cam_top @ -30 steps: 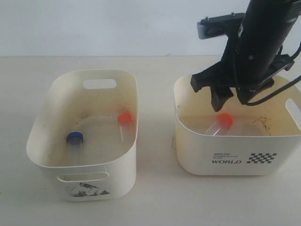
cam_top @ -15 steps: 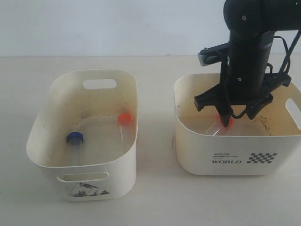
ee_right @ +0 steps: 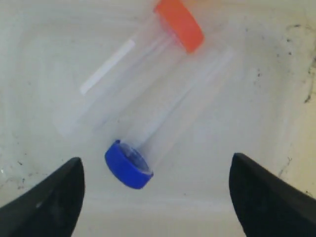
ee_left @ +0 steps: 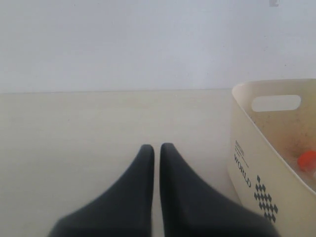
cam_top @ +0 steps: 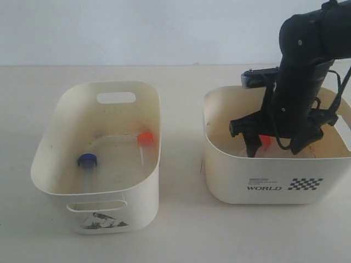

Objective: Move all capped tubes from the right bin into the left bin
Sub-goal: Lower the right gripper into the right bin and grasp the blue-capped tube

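In the right bin (cam_top: pixel 263 181), printed "WORLD", lie two capped tubes side by side: an orange-capped tube (ee_right: pixel 148 54) and a blue-capped tube (ee_right: pixel 163 128). My right gripper (ee_right: pixel 157 192) is low inside this bin, open wide, its fingers on either side of the blue cap without touching it. In the exterior view the right gripper (cam_top: pixel 277 145) hides most of both tubes; only an orange cap (cam_top: pixel 265 141) shows. The left bin (cam_top: pixel 55 126) holds a blue-capped tube (cam_top: pixel 86 160) and an orange-capped tube (cam_top: pixel 145 138). My left gripper (ee_left: pixel 154 148) is shut and empty over bare table.
The left wrist view shows the left bin from its printed side, with an orange cap (ee_left: pixel 307 160) inside. A gap of table (cam_top: pixel 181 164) separates the two bins. The right arm's cables hang over the right bin's far side.
My right arm has come down into the right bin, bringing the open gripper from above the rim to just over the tubes. The tubes in the left bin have not moved.
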`<state>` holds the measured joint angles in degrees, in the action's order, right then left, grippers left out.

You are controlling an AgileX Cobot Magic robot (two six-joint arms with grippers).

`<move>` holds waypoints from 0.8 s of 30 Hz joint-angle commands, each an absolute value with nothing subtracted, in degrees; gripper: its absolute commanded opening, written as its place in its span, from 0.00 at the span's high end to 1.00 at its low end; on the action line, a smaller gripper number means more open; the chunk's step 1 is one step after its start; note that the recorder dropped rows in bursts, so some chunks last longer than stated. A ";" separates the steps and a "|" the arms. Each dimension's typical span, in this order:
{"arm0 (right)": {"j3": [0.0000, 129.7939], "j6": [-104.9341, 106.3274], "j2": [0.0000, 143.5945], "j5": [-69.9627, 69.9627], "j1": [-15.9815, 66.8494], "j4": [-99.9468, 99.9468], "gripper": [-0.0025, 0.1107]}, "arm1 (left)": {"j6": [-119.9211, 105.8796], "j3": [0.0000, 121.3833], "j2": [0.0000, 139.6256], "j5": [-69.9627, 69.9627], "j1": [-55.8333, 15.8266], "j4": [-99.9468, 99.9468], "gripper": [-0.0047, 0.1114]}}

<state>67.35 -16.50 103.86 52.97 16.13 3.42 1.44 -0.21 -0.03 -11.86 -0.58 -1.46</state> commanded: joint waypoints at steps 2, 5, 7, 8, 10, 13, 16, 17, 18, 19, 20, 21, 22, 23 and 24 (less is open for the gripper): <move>67.35 -15.70 106.88 50.32 15.84 3.30 0.31 | 1.98 0.00 0.00 -11.60 -0.56 -1.10 0.92; 67.35 -15.70 109.87 50.32 15.94 3.30 0.31 | 1.98 0.00 0.00 -11.60 -0.56 -1.10 0.92; 67.35 -15.70 110.44 49.69 15.94 3.45 0.31 | 1.98 0.00 0.00 -11.60 -0.56 -1.10 0.92; 67.35 -15.70 110.56 49.38 15.94 3.45 0.31 | 1.98 0.00 0.00 -11.60 -0.56 -1.10 0.92; 67.35 -15.70 110.92 48.34 15.94 3.45 0.31 | 1.98 0.00 0.00 -11.60 -0.56 -1.10 0.92; 67.35 -15.70 111.51 47.81 15.94 3.45 0.36 | 1.98 0.00 0.00 -11.60 -0.56 -1.10 0.92; 67.35 -15.97 112.49 47.81 15.94 3.45 0.52 | 1.98 0.00 0.00 -11.60 -0.56 -1.10 0.92; 67.35 -15.97 112.62 47.81 15.94 3.45 0.58 | 1.98 0.00 0.00 -11.60 -0.56 -1.10 0.92; 67.35 -15.97 112.76 47.81 15.94 3.45 0.64 | 1.98 0.00 0.00 -11.60 -0.56 -1.10 0.92; 67.35 -15.97 112.99 47.81 15.94 3.45 0.69 | 1.98 0.00 0.00 -11.60 -0.56 -1.10 0.92; 67.35 -15.97 112.99 47.45 15.94 3.45 0.74 | 1.98 0.00 0.00 -11.60 -0.56 -1.10 0.92; 67.35 -15.97 112.99 47.18 15.94 3.45 0.79 | 1.98 0.00 0.00 -11.60 -0.56 -1.10 0.92; 67.35 -15.97 112.99 46.84 15.94 3.45 0.85 | 1.98 0.00 0.00 -11.60 -0.56 -1.10 0.92; 67.35 -15.97 112.99 46.69 15.94 3.45 0.89 | 1.98 0.00 0.00 -11.60 -0.56 -1.10 0.92; 67.35 -15.97 112.99 46.69 15.94 3.45 0.95 | 1.98 0.00 0.00 -11.60 -0.56 -1.10 0.92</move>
<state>67.35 -15.89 112.88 47.65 16.13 3.32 1.44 -0.21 -0.03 -11.86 -0.58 -1.46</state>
